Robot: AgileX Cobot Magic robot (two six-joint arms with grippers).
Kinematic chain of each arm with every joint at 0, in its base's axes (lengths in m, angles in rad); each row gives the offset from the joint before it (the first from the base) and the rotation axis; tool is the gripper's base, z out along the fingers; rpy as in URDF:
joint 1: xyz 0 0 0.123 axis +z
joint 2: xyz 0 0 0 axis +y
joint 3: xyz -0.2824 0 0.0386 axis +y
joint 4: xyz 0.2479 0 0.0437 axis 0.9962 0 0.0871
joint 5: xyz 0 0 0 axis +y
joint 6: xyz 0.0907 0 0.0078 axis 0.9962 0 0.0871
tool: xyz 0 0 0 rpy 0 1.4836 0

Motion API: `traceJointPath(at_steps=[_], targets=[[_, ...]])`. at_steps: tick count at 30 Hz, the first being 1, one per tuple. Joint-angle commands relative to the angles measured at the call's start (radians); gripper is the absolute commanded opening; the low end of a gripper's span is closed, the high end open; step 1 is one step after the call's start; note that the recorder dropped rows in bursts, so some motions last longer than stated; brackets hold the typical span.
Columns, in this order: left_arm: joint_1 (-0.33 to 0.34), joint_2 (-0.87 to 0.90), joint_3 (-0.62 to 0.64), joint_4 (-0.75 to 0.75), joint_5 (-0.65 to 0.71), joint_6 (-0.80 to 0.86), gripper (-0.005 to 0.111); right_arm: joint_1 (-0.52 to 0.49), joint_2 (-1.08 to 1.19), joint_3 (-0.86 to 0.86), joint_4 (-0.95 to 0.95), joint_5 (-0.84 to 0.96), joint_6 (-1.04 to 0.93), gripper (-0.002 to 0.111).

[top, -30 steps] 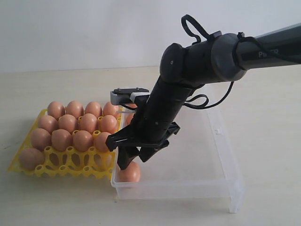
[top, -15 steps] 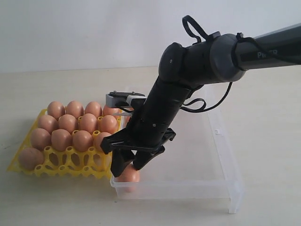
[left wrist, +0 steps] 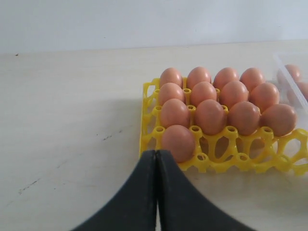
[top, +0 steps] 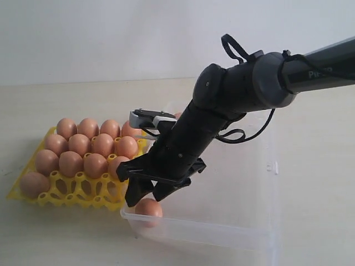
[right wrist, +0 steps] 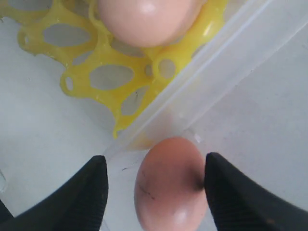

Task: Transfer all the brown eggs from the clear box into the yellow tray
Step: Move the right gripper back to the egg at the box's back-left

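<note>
Pick-up step: my right gripper (top: 144, 198) hung wide open over an egg (top: 148, 210) in the near corner of the box (top: 233, 234) (just beside the tray (top: 61, 192)); next I needed to lower and close gently.

brown eggs (top: 102, 145): orange-brown | yellow tray (top: 77, 192): bright yellow | clear box (top: 222, 235): colourless | right end effector (top: 146, 197): black

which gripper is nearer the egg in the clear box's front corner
Right. The right gripper is open, straddling that egg; the left gripper sits shut beyond the yellow tray, on its side away from the clear box.
</note>
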Motion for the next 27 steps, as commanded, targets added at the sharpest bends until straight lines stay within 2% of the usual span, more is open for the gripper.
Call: traceJointPath(at_steps=[1, 7, 11, 19, 27], targets=[[0.001, -0.006, -0.004, -0.001, -0.010, 0.001, 0.000, -0.004, 0.026, 0.027, -0.119, -0.011, -0.014, 0.056], [0.001, -0.006, -0.004, -0.001, -0.010, 0.001, 0.000, -0.043, -0.087, 0.027, -0.181, -0.043, -0.010, 0.056], [0.001, -0.006, -0.004, -0.001, -0.010, 0.001, 0.000, -0.131, -0.132, 0.027, -0.350, -0.131, 0.088, 0.056], [0.001, -0.006, -0.004, -0.001, -0.010, 0.001, 0.000, -0.177, -0.073, 0.024, -0.206, -0.307, 0.086, 0.056], [0.001, -0.006, -0.004, -0.001, -0.010, 0.001, 0.000, -0.177, -0.027, 0.024, -0.087, -0.359, 0.069, 0.056]])
